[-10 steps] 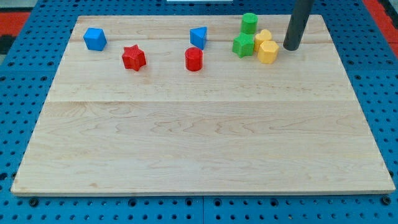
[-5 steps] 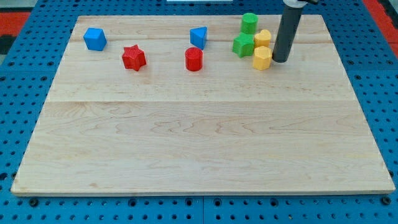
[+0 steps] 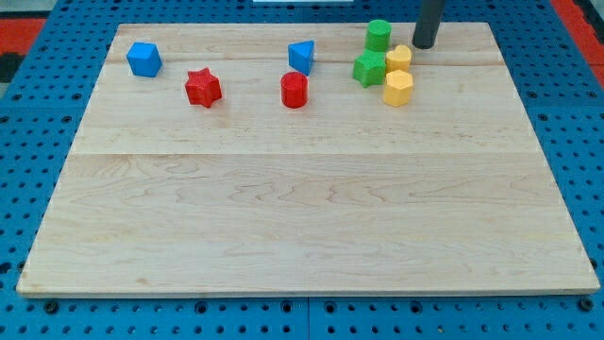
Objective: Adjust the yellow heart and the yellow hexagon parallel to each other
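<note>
The yellow hexagon point(image 3: 398, 88) sits near the view's top right, just below the yellow heart point(image 3: 399, 58); the two touch or nearly touch. My tip point(image 3: 423, 45) is just right of and slightly above the yellow heart, apart from it by a small gap. The rod rises out of the view's top.
A green block point(image 3: 370, 68) touches the yellow heart's left side. A green cylinder point(image 3: 378, 35) stands above it. A blue block point(image 3: 301, 56), a red cylinder point(image 3: 294, 90), a red star point(image 3: 202, 87) and a blue cube point(image 3: 143, 59) lie leftward along the wooden board point(image 3: 302, 217).
My tip moved left against the yellow hexagon, nudging it left and down, then pulled back toward the view's top beside the yellow heart.
</note>
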`<act>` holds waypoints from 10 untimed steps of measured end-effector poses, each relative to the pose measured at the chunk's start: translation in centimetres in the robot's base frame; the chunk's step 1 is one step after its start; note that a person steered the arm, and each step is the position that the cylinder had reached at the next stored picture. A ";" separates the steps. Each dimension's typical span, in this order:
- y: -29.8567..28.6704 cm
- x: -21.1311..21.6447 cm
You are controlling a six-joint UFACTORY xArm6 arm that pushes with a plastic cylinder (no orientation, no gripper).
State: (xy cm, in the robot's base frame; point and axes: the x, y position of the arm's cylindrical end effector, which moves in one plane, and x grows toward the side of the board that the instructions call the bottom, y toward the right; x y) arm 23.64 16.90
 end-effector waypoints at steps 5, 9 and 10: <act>-3.4 4.2; 5.3 6.3; 7.2 3.5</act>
State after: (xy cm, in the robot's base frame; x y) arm 27.14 24.13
